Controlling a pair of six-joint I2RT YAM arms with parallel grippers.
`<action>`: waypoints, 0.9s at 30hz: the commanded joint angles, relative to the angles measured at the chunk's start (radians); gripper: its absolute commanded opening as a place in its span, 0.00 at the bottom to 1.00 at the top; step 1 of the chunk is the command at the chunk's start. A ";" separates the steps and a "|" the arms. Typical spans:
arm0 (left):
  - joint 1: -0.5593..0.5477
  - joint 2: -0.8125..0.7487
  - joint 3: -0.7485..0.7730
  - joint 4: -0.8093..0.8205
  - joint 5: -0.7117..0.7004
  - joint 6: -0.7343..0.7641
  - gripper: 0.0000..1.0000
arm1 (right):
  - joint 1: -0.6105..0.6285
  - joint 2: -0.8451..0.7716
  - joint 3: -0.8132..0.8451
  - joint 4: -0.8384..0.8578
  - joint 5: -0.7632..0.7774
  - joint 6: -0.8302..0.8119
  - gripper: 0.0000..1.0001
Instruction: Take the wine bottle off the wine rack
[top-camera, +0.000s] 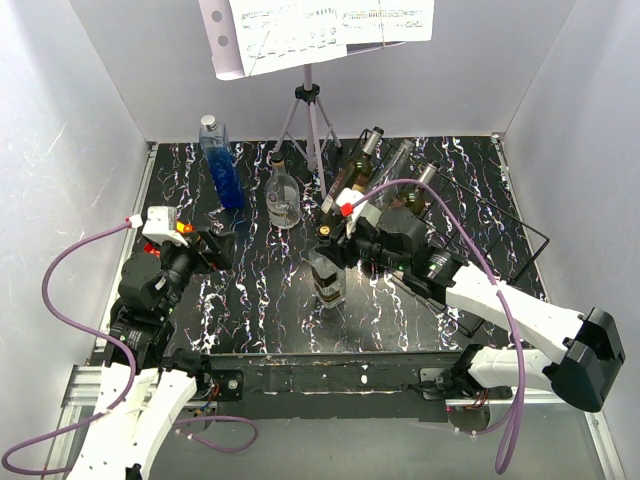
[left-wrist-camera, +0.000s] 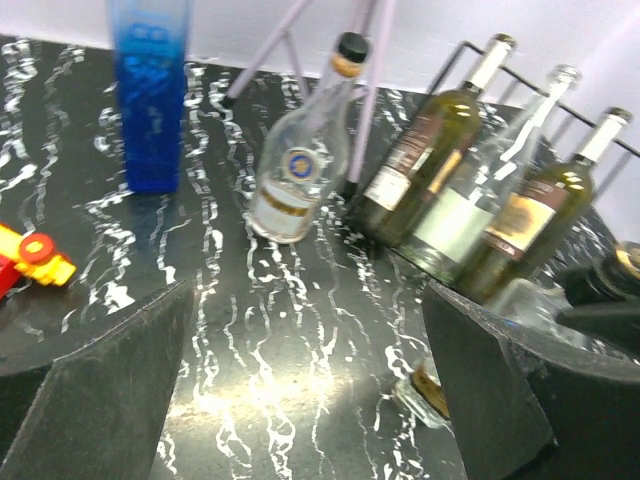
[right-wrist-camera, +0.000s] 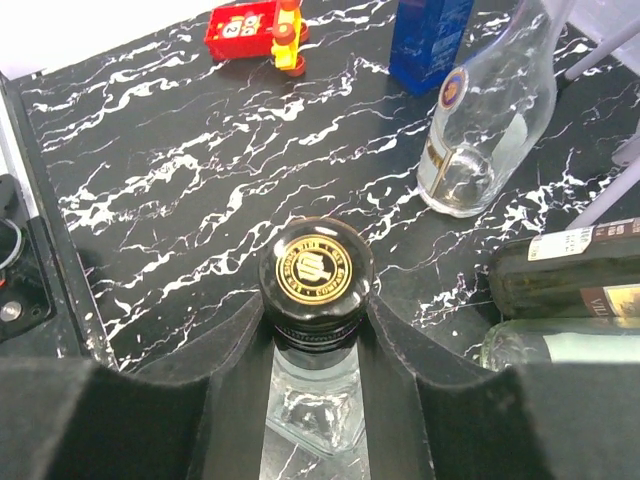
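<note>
The wine bottle (right-wrist-camera: 315, 272), clear glass with a black stopper bearing a gold emblem, stands upright on the black marbled table (top-camera: 260, 300), off the rack. My right gripper (right-wrist-camera: 317, 330) is opening around its neck just under the stopper; from above, this gripper (top-camera: 330, 252) sits over the bottle (top-camera: 328, 285). The black wire wine rack (top-camera: 547, 240) lies at the back right, with three bottles (left-wrist-camera: 480, 190) leaning on it. My left gripper (left-wrist-camera: 305, 390) stands open over bare table on the left, nothing between its fingers. The top view shows the left gripper (top-camera: 213, 250) well apart from the bottle.
A tall blue bottle (top-camera: 220, 165) and a round clear bottle (top-camera: 282, 195) stand at the back. Behind them is a grey tripod music stand (top-camera: 310, 110). A red and yellow toy (right-wrist-camera: 255, 30) lies by the left arm. White walls close in three sides.
</note>
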 joint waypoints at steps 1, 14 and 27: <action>-0.022 0.018 -0.009 0.072 0.178 0.033 0.98 | 0.002 -0.076 0.015 0.187 0.044 0.000 0.47; -0.342 0.188 0.074 0.146 0.165 0.033 0.95 | 0.002 -0.338 0.075 -0.125 0.263 0.193 0.57; -0.765 0.583 0.206 0.282 -0.201 0.145 0.87 | 0.002 -0.668 -0.044 -0.276 0.404 0.267 0.57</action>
